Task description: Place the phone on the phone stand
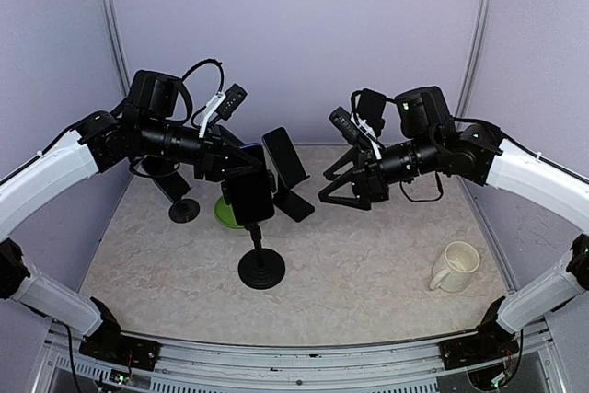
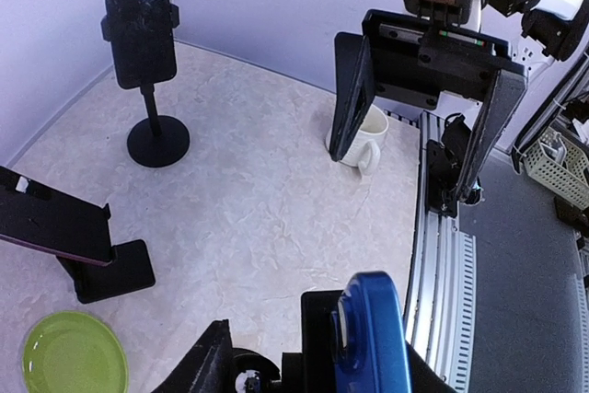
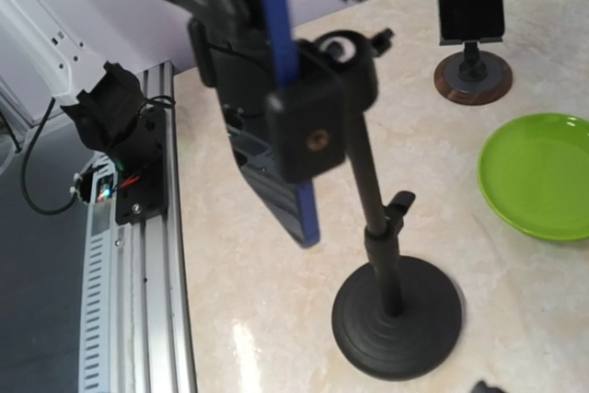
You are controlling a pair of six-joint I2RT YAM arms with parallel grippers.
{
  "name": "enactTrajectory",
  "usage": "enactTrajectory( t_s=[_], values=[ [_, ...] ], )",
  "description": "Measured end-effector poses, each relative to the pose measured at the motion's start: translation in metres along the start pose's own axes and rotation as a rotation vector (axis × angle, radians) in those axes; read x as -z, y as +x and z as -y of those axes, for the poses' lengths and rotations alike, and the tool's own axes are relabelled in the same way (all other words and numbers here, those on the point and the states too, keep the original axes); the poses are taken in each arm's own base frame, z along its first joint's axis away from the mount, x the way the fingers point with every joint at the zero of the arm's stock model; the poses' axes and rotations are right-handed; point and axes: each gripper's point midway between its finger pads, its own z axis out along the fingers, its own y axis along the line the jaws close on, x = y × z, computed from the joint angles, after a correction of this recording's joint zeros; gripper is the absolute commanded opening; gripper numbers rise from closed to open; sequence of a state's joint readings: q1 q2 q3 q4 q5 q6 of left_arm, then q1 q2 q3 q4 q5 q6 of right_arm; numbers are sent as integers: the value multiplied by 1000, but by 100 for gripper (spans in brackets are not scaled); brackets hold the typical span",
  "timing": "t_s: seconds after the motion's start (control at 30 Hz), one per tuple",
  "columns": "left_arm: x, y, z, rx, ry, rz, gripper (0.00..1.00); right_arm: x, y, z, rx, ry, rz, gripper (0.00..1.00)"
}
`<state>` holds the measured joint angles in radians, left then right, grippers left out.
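- Overhead, mid-scene: phone [image 1: 248, 198] upright on the phone stand [image 1: 260, 269]. The left gripper [image 1: 241, 165] is at its upper edge, and I cannot tell whether the jaws grip or stand clear. A green plate [image 1: 224, 216] lies just left of it, and a mug [image 1: 456, 266] sits near right.
- Left wrist: blue phone edge at bottom of view, contact unclear. The right gripper [image 2: 402, 172] is ahead, jaws spread wide, holding nothing.
- Right wrist: phone edge-on, seated in the phone stand, well above its round foot.

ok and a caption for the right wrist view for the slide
blue-edged phone seen edge-on in the clamp of a black round-based pole stand, lime green round plate off to the right
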<state>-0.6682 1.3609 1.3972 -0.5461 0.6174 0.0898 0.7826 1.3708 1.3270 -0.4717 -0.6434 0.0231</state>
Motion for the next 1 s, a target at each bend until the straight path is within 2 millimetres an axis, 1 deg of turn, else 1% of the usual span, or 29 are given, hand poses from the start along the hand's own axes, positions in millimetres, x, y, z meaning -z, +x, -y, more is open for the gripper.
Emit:
enactTrajectory(
  t_s=[0.2, 0.27, 0.3, 0.33, 0.37, 0.43, 0.53, 0.63, 0.73, 0.83, 0.9, 1.0],
  values=[
    [8, -6, 1, -8, -28, 25, 60, -3, 2, 2, -8, -3, -7, 82],
    [8, -7, 1, -10, -29, 29, 63, -4, 2, 3, -10, 4, -8, 86],
    [8, -8, 1, -10, -29, 30, 71, -4, 2, 5, -11, 10, -9, 88],
    [9, -8, 1, -10, -29, 31, 88, -4, 2, 7, -15, 20, -10, 92],
    [9, -9, 1, -11, -29, 32, 97, -4, 2, 9, -17, 32, -10, 99],
    [11, -13, 2, -15, -31, 41, 99, -3, -1, 15, -24, 67, -8, 100],
    [18, -26, 4, -28, -40, 71, 99, 3, -11, 27, -26, 150, 10, 100],
    [30, -45, 7, -46, -68, 117, 99, 14, -23, 46, -41, 255, 38, 100],
    [45, -65, 6, -46, -122, 169, 99, 30, -32, 69, -62, 381, 66, 100],
    [59, -77, -8, -5, -230, 210, 99, 47, -42, 87, -75, 510, 97, 100],
    [68, -82, -25, 30, -331, 231, 99, 63, -52, 99, -84, 614, 126, 100],
    [83, -82, -53, 76, -497, 250, 99, 89, -63, 116, -109, 778, 171, 100]
  ],
)
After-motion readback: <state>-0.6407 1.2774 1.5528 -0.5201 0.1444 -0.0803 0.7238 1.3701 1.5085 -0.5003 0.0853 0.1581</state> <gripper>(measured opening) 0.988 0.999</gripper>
